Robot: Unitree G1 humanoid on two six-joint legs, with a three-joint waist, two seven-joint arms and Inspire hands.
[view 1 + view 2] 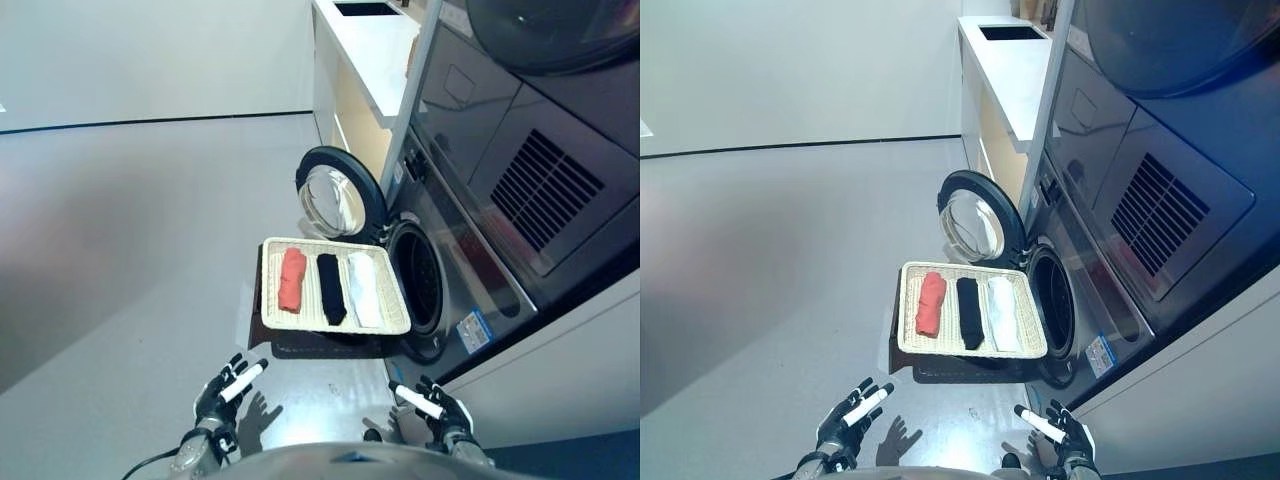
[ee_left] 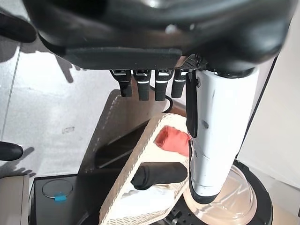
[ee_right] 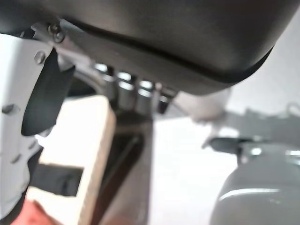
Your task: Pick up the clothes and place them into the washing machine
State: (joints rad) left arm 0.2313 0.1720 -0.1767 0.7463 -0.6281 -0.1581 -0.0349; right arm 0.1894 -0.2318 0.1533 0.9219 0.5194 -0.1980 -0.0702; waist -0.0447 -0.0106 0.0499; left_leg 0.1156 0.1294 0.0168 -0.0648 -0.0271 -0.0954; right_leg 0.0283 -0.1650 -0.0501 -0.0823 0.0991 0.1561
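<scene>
Currently at stage 0 of the task, by the look of it: nothing loaded.

Clothes: 3 rolled pieces, all lying side by side in the wicker tray [image 1: 268, 300]. Red roll [image 1: 291, 279] along the tray's left edge, black roll [image 1: 330, 288] in the middle, white roll [image 1: 364, 289] along the right edge, next to the drum. Tray raised on a dark stand [image 1: 320, 344] directly in front of the washing machine [image 1: 470, 290].

Washing machine: round door [image 1: 335, 195] swung fully open beyond the tray's far edge; drum opening [image 1: 420, 278] dark, no clothes visible inside.

Left to do, judged from this: all 3 pieces to be lifted and put through the opening.

Left hand [image 1: 222, 394]: low, near side of the tray, well apart from it; fingers spread and mostly straight, holding and touching nothing.

Right hand [image 1: 442, 406]: low, near the machine's front; fingers likewise apart and relaxed, empty.
</scene>
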